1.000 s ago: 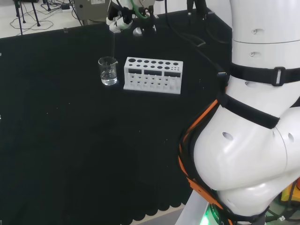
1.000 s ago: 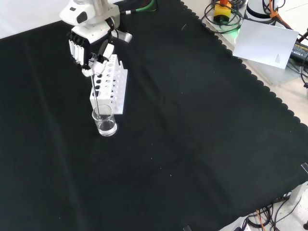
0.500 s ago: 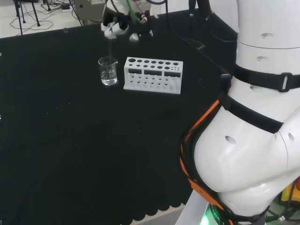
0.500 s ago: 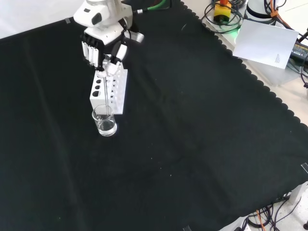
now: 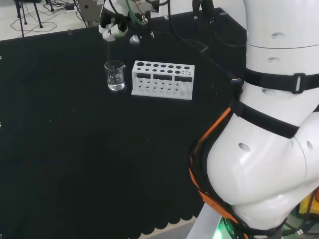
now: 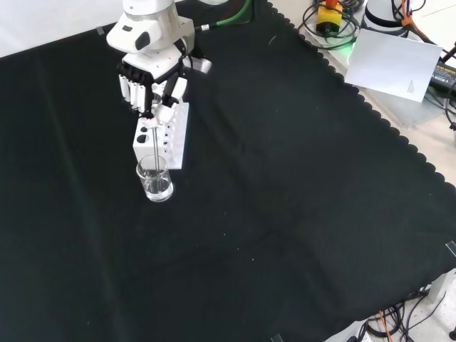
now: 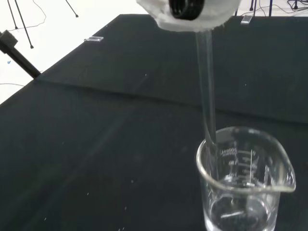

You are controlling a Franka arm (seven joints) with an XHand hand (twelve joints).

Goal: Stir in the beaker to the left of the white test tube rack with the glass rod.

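A small clear beaker with a little clear liquid stands on the black cloth, next to the white test tube rack. In the head view the beaker is left of the rack. My hand hovers above the rack and beaker, fingers curled on a thin glass rod. The rod hangs down from the hand and its lower end dips into the beaker.
The arm's large white links stand at the right of the head view. Cables and a sheet of paper lie beyond the cloth's scalloped edge in the front view.
The hand has shifted leftward in the head view while the rod's tip stays in the beaker. In the front view it swung right, then slightly back.
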